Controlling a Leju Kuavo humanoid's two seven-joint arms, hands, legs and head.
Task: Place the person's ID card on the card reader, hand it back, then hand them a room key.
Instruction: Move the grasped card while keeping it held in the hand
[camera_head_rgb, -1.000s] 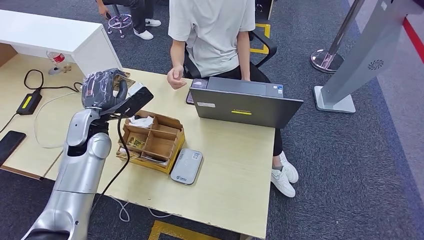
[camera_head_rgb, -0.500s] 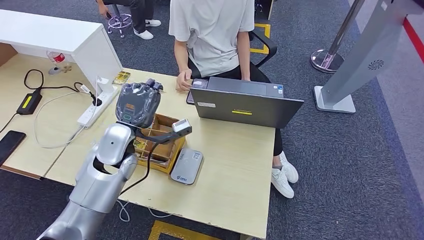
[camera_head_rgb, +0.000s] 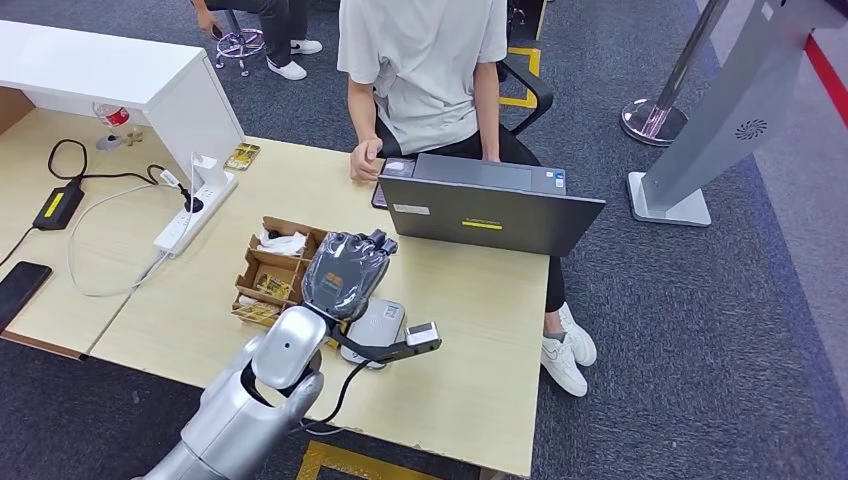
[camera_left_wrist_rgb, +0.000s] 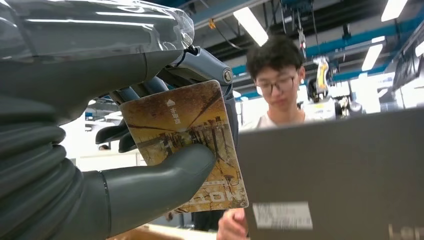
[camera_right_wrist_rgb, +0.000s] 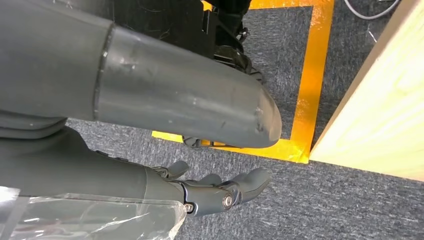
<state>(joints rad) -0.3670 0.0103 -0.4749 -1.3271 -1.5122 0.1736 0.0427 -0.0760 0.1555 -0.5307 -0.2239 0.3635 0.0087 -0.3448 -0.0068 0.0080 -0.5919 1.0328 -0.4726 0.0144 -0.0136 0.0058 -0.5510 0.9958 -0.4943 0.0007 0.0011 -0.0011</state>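
Across the middle of the head view runs a pale wooden table (camera_head_rgb: 470, 330), the largest thing in frame, with grey carpet around it. At the top centre a seated person in a light grey T-shirt (camera_head_rgb: 425, 60) faces the table, one hand resting at its far edge. Right of centre stands an open dark grey laptop (camera_head_rgb: 490, 212), its lid back toward the camera. From the lower left rises the silver left arm, ending in the plastic-wrapped left hand (camera_head_rgb: 345, 275), which hangs over the table at centre frame, well above a flat silver-grey card reader (camera_head_rgb: 380, 325). Left of the hand sits a brown cardboard box with compartments (camera_head_rgb: 275, 275), with small items in some compartments. In the left wrist view the left hand (camera_left_wrist_rgb: 150, 165) pinches a golden-brown picture card (camera_left_wrist_rgb: 187, 135) between thumb and fingers, held upright before the laptop lid and the person behind it. In the right wrist view the right hand (camera_right_wrist_rgb: 200, 150) hangs beside the table edge above carpet and yellow floor tape (camera_right_wrist_rgb: 310, 75), fingers apart, holding nothing. At upper left lies a white power strip (camera_head_rgb: 195, 210) with cables.
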